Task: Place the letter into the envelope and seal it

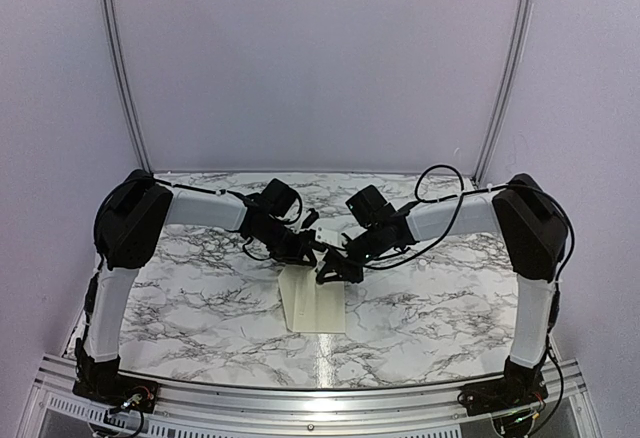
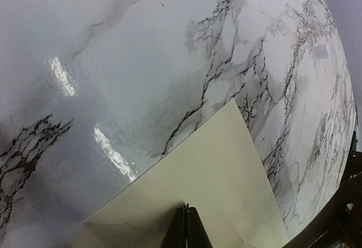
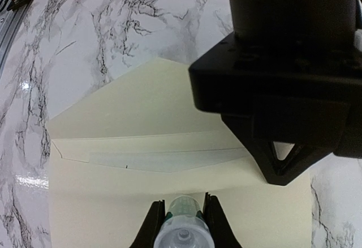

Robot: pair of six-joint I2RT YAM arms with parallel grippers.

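The long, flat cream-yellow paper envelope (image 1: 318,308) lies on the white marble-patterned counter (image 1: 200,288) near its middle, between the two arms, and both hands meet over its far end. In the right wrist view the envelope (image 3: 113,202) lies with its pointed flap (image 3: 141,101) folded open and flat on the counter (image 3: 113,21), the tip pointing away from that camera. Across the mouth, below the flap's crease, runs a narrow, paler, whiter strip (image 3: 169,160). It may be the thin white paper letter sitting inside, but the pictures do not settle that, and no sheet lies elsewhere on the counter. The right hand (image 3: 184,201) is clenched around a small white-and-green plastic glue tube (image 3: 182,228), one finger on each side of it. The tube hangs over the envelope's body just short of the mouth. The left hand (image 3: 280,174) reaches in from the right of that view, its black tip down at the envelope's surface beside the end of the pale strip. In its own wrist view the left hand (image 2: 185,208) is clenched, fingers pressed together with no gap, over the cream paper (image 2: 226,174). Whether they pinch any paper between them I cannot tell. One corner of the envelope points out across the glossy counter (image 2: 141,61). From above, the left hand (image 1: 306,249) and right hand (image 1: 336,270) sit just beside each other.
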